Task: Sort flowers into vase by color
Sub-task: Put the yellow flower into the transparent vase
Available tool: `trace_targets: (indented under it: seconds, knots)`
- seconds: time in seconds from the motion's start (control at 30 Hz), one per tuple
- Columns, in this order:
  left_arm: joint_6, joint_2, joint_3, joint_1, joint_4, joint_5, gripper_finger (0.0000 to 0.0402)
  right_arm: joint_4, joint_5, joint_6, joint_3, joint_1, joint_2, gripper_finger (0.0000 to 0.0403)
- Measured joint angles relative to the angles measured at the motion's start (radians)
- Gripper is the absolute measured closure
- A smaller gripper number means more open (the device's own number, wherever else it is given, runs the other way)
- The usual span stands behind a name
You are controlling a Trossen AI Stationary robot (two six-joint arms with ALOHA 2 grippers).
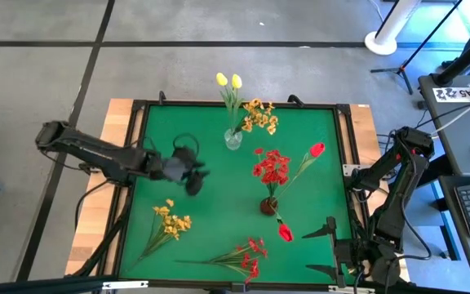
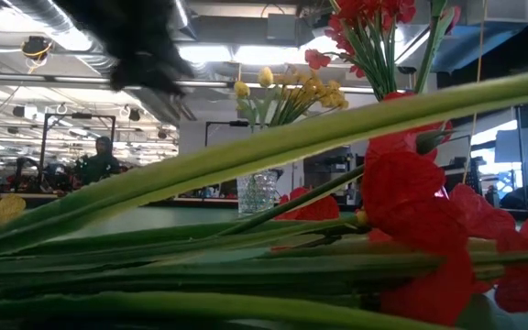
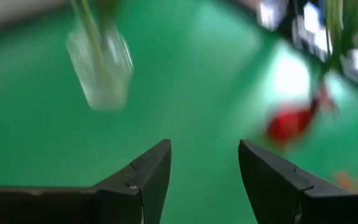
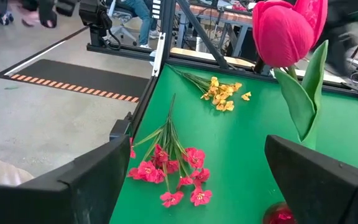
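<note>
A clear glass vase (image 1: 233, 139) holds yellow tulips (image 1: 228, 80) and a yellow spray (image 1: 259, 116). A small dark vase (image 1: 269, 204) holds a red spray (image 1: 272, 166) and a red tulip (image 1: 317, 149). Another red tulip (image 1: 285, 232) shows just near of it, its stem running back to that vase. A yellow spray (image 1: 170, 220) and a red spray (image 1: 247, 257) lie flat on the green mat. My left gripper (image 1: 190, 173) hangs open above the mat, left of both vases. My right gripper (image 1: 326, 247) is open at the mat's near right corner.
The green mat (image 1: 210, 204) sits in a black frame on a wooden table. In the low view the lying red spray's stems (image 2: 246, 247) fill the foreground. Bare mat lies between the left gripper and the vases. People sit in the room beyond the table.
</note>
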Motion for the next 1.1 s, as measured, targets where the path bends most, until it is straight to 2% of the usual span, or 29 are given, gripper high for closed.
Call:
trace_targets:
  seconds: [0.1, 0.17, 0.3, 0.4, 0.73, 0.83, 0.97, 1.1]
  knots:
    - [-0.137, -0.002, 0.0, -0.113, -0.221, 0.077, 0.0223, 0.0, 0.0, -0.007, 0.0, 0.0, 0.0, 0.0033]
    - [-0.259, 0.009, 0.0, -0.176, -0.336, 0.165, 0.0226, 0.0, -0.001, -0.008, 0.0, 0.0, 0.0, 0.0033]
    - [-0.497, 0.033, 0.0, -0.279, -0.426, 0.369, 0.0227, -0.001, -0.001, -0.008, 0.0, 0.0, 0.0, 0.0033]
    - [-0.634, 0.042, 0.0, -0.36, -0.427, 0.464, 0.0227, -0.001, 0.0, -0.006, 0.0, 0.0, 0.0, 0.0033]
    - [-0.995, 0.054, 0.0, -0.602, -0.434, 0.535, 0.0228, 0.0, -0.001, -0.006, 0.0, 0.0, 0.0, 0.0033]
    - [-1.079, 0.087, 0.0, -0.664, -0.433, 0.588, 0.0228, 0.0, -0.001, -0.005, 0.0, 0.0, 0.0, 0.0033]
    - [-1.119, 0.164, 0.0, -0.718, -0.429, 0.618, 0.0228, 0.0, -0.001, -0.005, 0.0, 0.0, 0.0, 0.0033]
    - [-1.119, 0.249, -0.001, -0.737, -0.349, 0.632, 0.0228, 0.0, -0.001, -0.01, 0.0, 0.0, 0.0, 0.0033]
